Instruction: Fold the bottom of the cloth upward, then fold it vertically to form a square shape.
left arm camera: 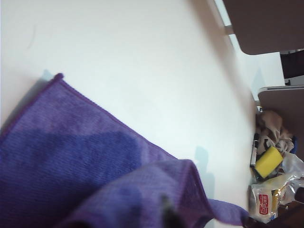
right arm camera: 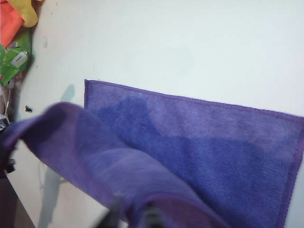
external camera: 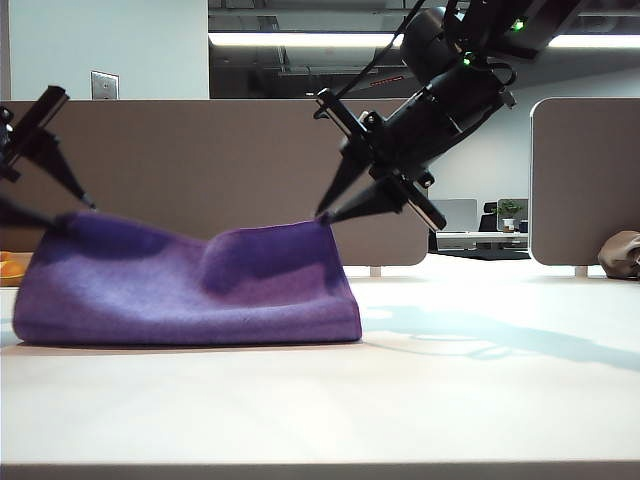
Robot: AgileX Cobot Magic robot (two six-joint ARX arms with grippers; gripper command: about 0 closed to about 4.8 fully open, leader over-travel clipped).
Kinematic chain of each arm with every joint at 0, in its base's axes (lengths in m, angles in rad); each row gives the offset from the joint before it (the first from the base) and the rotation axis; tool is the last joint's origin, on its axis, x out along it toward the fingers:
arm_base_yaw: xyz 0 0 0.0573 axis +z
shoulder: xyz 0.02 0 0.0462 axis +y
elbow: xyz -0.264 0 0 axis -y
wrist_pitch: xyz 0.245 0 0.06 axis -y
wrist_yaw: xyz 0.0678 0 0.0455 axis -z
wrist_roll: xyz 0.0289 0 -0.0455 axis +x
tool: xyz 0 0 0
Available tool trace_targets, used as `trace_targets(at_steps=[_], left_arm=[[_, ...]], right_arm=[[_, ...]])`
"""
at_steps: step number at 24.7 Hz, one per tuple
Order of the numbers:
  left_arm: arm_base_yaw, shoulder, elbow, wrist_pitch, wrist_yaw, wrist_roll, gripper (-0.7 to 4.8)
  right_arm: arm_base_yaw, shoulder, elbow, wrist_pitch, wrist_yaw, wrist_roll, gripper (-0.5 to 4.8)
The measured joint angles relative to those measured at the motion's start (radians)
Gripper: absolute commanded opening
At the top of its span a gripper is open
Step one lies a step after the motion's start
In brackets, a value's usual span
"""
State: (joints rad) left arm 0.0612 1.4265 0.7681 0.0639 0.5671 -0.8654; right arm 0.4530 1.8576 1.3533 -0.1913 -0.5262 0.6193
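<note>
The purple cloth (external camera: 190, 290) lies on the white table (external camera: 420, 400), its near part folded back over itself with both top corners held up. Over the cloth's left raised corner, at the far left, is my left gripper (external camera: 78, 217), only slightly open. In the left wrist view the cloth (left arm camera: 71, 156) drapes over one dark finger (left arm camera: 167, 213). My right gripper (external camera: 326, 216) is at the right raised corner. In the right wrist view its fingers (right arm camera: 114, 213) stand a little apart, the folded edge of the cloth (right arm camera: 199, 142) lying between them.
A brown-grey lumpy object (external camera: 622, 255) sits at the far right by a partition panel (external camera: 585, 180). A yellow sponge (left arm camera: 268, 161) and a packet (left arm camera: 263, 202) lie in clutter beyond the cloth's right end. Red, yellow and green items (right arm camera: 12, 28) lie past the table's other side.
</note>
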Motion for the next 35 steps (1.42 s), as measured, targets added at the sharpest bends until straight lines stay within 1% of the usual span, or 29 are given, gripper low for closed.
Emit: trace_targets(at_steps=[1,2,3,4,5,6,7,9,10,12,14,17,20,24,26,35], left_arm=[[0.000,0.007,0.000,0.002,-0.002,0.001,1.64],[0.000,0.015,0.000,0.003,-0.002,0.004,1.83],[0.000,0.015,0.000,0.003,-0.002,0.007,2.46],[0.000,0.015,0.000,0.016,-0.002,0.015,2.77],[0.000,0.015,0.000,0.030,-0.002,0.018,2.88],[0.000,0.015,0.000,0.060,-0.001,0.019,2.88],[0.000,0.015,0.000,0.086,0.000,0.019,2.90],[0.000,0.014,0.000,0.101,0.000,0.019,3.30],[0.000,0.014,0.000,0.101,-0.002,0.019,3.38],[0.000,0.014,0.000,0.104,-0.002,0.019,3.38],[0.000,0.014,0.000,0.105,-0.003,0.020,3.35],[0.000,0.023,0.000,0.100,-0.002,0.023,3.04],[0.000,0.037,0.000,0.063,0.005,0.031,3.04],[-0.001,0.048,0.000,-0.009,0.016,0.082,3.04],[-0.001,0.048,0.000,-0.018,0.018,0.097,3.04],[0.000,0.047,0.000,-0.047,0.044,0.106,3.04]], right_arm=[[0.000,0.000,0.000,0.000,0.000,0.005,1.32],[0.000,0.000,0.001,-0.001,0.003,0.008,1.43],[0.000,0.000,0.001,-0.001,0.004,0.008,1.74],[0.000,0.000,0.001,-0.001,0.008,0.008,1.84],[0.000,0.000,0.001,-0.001,0.009,0.009,2.08],[0.000,0.000,0.001,-0.001,0.010,0.009,2.13],[0.000,0.000,0.001,-0.001,0.010,0.008,2.13],[0.000,0.000,0.001,-0.001,0.010,0.009,2.12],[0.000,0.000,0.001,-0.001,0.009,0.009,2.11],[0.000,0.000,0.001,-0.003,0.001,0.009,2.10],[0.000,0.002,0.001,-0.020,-0.001,0.012,1.99],[0.000,0.024,0.002,-0.096,-0.002,0.017,1.99],[0.000,0.037,0.001,-0.160,-0.023,0.015,1.99],[0.000,0.048,0.002,-0.165,-0.090,0.013,1.98],[0.000,0.049,0.002,-0.165,-0.116,0.013,1.98],[0.006,0.117,0.002,-0.254,-0.122,0.012,1.98]])
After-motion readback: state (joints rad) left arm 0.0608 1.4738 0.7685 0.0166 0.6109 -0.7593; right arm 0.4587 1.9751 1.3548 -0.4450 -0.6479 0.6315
